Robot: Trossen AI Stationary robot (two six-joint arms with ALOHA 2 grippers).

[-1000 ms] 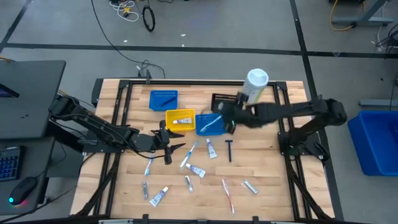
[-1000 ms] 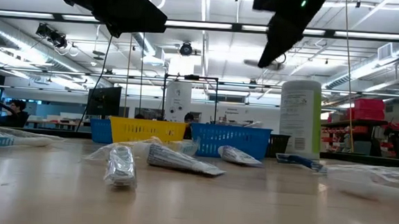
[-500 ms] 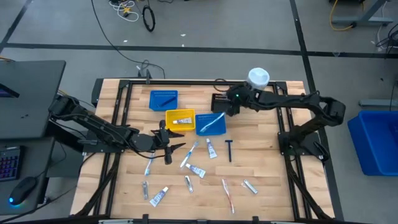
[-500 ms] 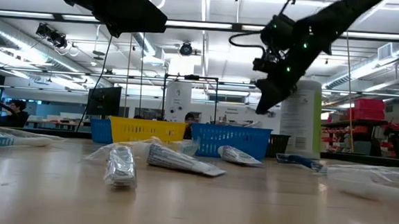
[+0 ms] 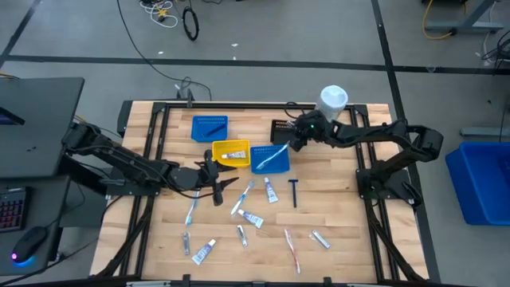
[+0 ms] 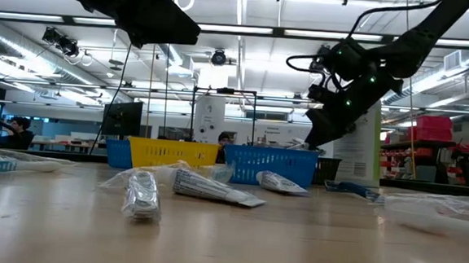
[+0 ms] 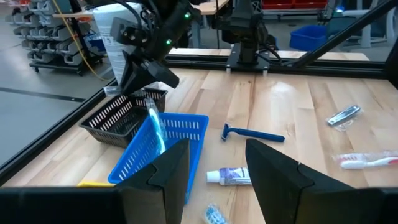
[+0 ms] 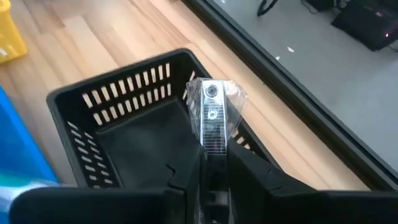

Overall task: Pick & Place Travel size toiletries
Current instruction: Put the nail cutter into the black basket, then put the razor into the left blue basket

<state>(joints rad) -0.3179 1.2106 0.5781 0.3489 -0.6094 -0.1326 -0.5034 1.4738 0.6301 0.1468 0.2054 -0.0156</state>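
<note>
The right pincer (image 8: 214,163) hangs just above the black bin (image 8: 124,149), clenched on a clear-wrapped nail clipper packet (image 8: 213,118) that juts forward from between its tips, over the bin's far rim. Holding the packet there makes sense: a release should drop it inside the slotted walls rather than onto the surface (image 5: 343,215). The grip looks light, so my judgement is that the drop is imminent.

The left pincer (image 5: 217,185) waits released, well off to the other side of the bins, with several loose toiletries just beyond its tips, probably staged for the next pick.

Counted from above:
- Four bins: one black, one yellow bin (image 5: 230,153), and two blue, the nearer blue bin (image 5: 268,159) sitting just beside the right pincer and holding a blue toothbrush. The yellow one holds a small tube.
- One white canister (image 5: 332,102) just behind the right pincer.
- About ten items lie loose on the boards: one dark razor (image 5: 294,191), roughly four mini tubes, three or so toothbrushes, and two silvery packets; some are too small to sort with certainty.
</note>
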